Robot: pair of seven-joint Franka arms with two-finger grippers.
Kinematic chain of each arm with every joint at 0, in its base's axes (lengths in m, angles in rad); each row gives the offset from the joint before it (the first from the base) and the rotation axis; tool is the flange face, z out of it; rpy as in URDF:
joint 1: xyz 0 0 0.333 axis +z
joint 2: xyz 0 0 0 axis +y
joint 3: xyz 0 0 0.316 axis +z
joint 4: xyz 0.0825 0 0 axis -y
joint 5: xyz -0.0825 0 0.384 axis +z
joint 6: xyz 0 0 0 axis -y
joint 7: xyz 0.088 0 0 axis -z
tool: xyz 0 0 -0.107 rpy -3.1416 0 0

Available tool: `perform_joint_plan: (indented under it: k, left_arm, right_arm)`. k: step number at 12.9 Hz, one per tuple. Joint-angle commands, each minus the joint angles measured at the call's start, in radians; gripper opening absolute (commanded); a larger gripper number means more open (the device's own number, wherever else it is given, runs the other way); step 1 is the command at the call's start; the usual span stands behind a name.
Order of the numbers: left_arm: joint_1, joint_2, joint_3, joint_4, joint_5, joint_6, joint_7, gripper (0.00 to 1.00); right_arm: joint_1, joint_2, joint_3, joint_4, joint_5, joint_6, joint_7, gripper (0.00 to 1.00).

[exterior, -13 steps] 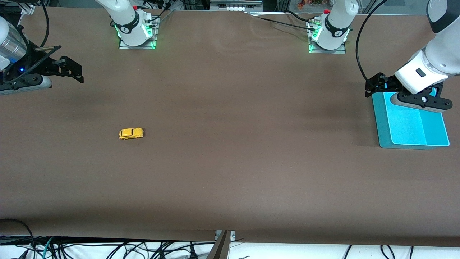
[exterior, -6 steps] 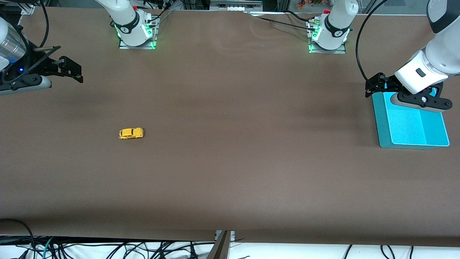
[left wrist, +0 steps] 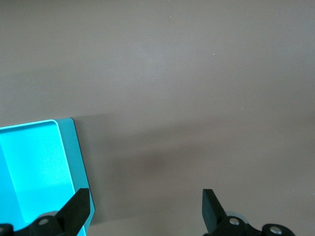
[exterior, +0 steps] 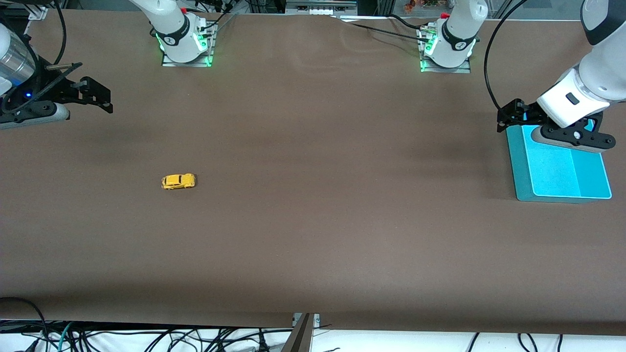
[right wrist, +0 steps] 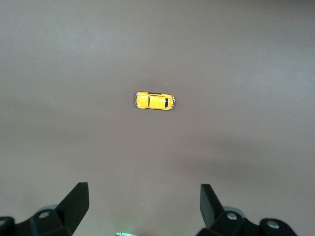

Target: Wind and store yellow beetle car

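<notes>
front view: the yellow beetle car (exterior: pixel 178 181) sits on its wheels on the table (exterior: pixel 313 234) toward the right arm's end, untouched; the right gripper (exterior: pixel 93 95) hangs well apart from it, the left gripper (exterior: pixel 511 117) waits over the teal tray (exterior: pixel 519 168).

left wrist view: left gripper (left wrist: pixel 146 209) spread wide, empty.

right wrist view: right gripper (right wrist: pixel 143 204) spread wide, car (right wrist: pixel 154 101) sideways below; it should centre over the body and close across the narrow sides.

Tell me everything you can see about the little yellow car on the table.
The yellow beetle car is a tiny toy with a rounded, glossy yellow body, dark windows and small dark wheels; it looks like painted metal or plastic. It stands upright on its wheels on the brown table, lying lengthwise along the table, toward the right arm's end. Nothing but the table touches it. The right wrist view shows it from above, with its dark rear window at one end.
</notes>
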Motion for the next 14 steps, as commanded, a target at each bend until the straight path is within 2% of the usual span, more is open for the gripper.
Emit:
perform_joint_plan:
  k: [1, 5, 14]
  left_arm:
    - [-0.002, 0.007, -0.001, 0.023, 0.003, -0.02, 0.004, 1.0]
    - [-0.003, 0.007, -0.001, 0.023, 0.001, -0.024, 0.004, 1.0]
    - [-0.002, 0.007, -0.001, 0.023, 0.001, -0.024, 0.004, 1.0]
  right_arm:
    - [0.001, 0.004, -0.007, 0.019, 0.012, -0.002, -0.009, 1.0]
    - [-0.001, 0.004, -0.025, 0.019, 0.013, 0.006, -0.052, 1.0]
    - [0.004, 0.002, -0.019, 0.017, 0.011, 0.003, -0.035, 1.0]
